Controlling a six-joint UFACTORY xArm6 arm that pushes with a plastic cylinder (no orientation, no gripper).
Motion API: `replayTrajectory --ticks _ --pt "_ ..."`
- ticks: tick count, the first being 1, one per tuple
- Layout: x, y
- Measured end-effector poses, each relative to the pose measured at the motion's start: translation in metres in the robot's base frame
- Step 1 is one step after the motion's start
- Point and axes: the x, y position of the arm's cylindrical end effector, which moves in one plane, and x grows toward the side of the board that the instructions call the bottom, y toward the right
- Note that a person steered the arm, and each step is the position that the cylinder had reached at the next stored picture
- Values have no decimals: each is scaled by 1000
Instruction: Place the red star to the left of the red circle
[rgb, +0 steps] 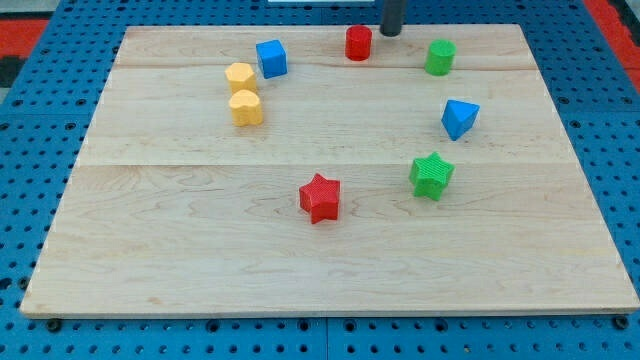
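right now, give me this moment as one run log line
my tip: top edge, just right of red circle | red star: lower centre, untouched | blue cube: left of circle

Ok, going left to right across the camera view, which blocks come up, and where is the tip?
Two yellow blocks (stacked in x, order unclear) → blue cube → red star → red circle → my tip, just right of it → green star → green block → blue block.

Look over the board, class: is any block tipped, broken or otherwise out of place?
Nothing stands out. All eight blocks rest flat on the wooden board, none damaged or over its edge. The red star lies far below the red circle, not yet on the circle's left. My tip is just right of the circle.
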Motion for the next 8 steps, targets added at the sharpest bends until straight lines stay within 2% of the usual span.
replayTrajectory --ticks 2,4,5,6,7,8 --pt "27 -12" --pt "67 52" --pt "67 42" --pt "135 73" --pt "221 63" --pt "259 -4"
